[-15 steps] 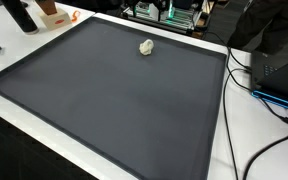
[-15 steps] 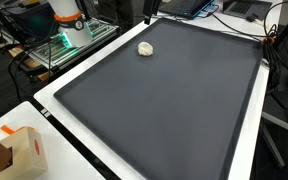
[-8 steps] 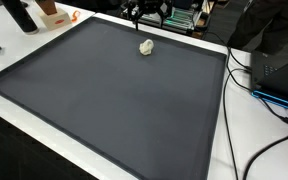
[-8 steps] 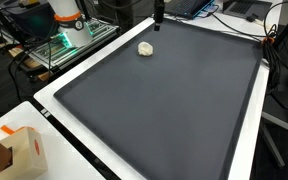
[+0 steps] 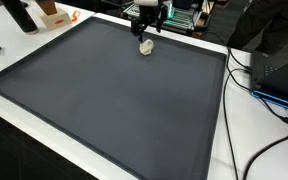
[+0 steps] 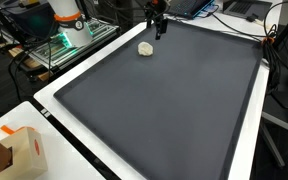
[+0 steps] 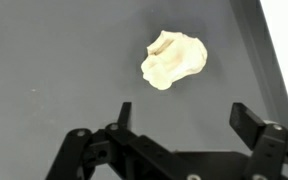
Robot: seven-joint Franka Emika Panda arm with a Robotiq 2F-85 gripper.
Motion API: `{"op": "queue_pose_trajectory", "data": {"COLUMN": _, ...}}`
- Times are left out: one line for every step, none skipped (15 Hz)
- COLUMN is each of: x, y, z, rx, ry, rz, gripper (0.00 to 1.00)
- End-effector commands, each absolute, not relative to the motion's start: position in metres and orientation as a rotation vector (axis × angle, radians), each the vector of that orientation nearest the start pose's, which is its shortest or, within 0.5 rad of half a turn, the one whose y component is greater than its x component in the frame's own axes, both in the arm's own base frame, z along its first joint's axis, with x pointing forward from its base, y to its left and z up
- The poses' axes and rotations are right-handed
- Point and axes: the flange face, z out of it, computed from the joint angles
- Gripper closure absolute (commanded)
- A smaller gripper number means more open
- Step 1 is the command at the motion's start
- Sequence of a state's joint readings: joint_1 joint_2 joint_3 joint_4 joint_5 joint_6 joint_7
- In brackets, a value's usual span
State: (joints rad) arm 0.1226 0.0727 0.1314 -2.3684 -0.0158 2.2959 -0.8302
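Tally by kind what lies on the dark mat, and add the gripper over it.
cream crumpled lump: 1
gripper, open, over the dark mat: 1
Total: 2

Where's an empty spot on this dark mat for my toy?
Nearly the whole mat is bare, from the white lump down to the near rim and to both side rims. It is crowded only by the far rim, where the gripper, jaws open, hangs near the lump.
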Motion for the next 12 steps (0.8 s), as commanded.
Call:
{"op": "queue_pose_trajectory", "data": {"x": 0.463, "y": 0.114, "z": 0.266, "rx": -2.419, "ry": -1.802, "rz": 0.227, "gripper": 0.00}}
{"op": "queue_pose_trajectory", "data": {"x": 0.461, "y": 0.112, "z": 0.263, "rx": -2.359, "ry": -1.861, "rz": 0.227, "gripper": 0.00}}
{"op": "queue_pose_trajectory", "data": {"x": 0.458, "y": 0.111, "z": 0.260, "rx": -2.302, "ry": -1.919, "rz": 0.232, "gripper": 0.00}}
{"op": "queue_pose_trajectory", "data": {"x": 0.455, "y": 0.109, "z": 0.256, "rx": -2.256, "ry": -1.972, "rz": 0.235, "gripper": 0.00}}
{"op": "queue_pose_trajectory", "data": {"x": 0.453, "y": 0.108, "z": 0.252, "rx": -2.223, "ry": -1.995, "rz": 0.239, "gripper": 0.00}}
{"op": "queue_pose_trajectory", "data": {"x": 0.451, "y": 0.108, "z": 0.250, "rx": -2.204, "ry": -2.010, "rz": 0.238, "gripper": 0.00}}
{"op": "queue_pose_trajectory", "data": {"x": 0.449, "y": 0.109, "z": 0.249, "rx": -2.208, "ry": -2.002, "rz": 0.243, "gripper": 0.00}}
{"op": "queue_pose_trajectory", "data": {"x": 0.447, "y": 0.109, "z": 0.248, "rx": -2.208, "ry": -2.000, "rz": 0.253, "gripper": 0.00}}
{"op": "queue_pose_trajectory", "data": {"x": 0.446, "y": 0.109, "z": 0.247, "rx": -2.212, "ry": -1.997, "rz": 0.244, "gripper": 0.00}}
{"op": "queue_pose_trajectory", "data": {"x": 0.445, "y": 0.109, "z": 0.247, "rx": -2.213, "ry": -2.007, "rz": 0.239, "gripper": 0.00}}
{"op": "queue_pose_trajectory", "data": {"x": 0.444, "y": 0.109, "z": 0.246, "rx": -2.208, "ry": -2.018, "rz": 0.231, "gripper": 0.00}}
{"op": "queue_pose_trajectory", "data": {"x": 0.444, "y": 0.109, "z": 0.244, "rx": -2.203, "ry": -2.035, "rz": 0.227, "gripper": 0.00}}
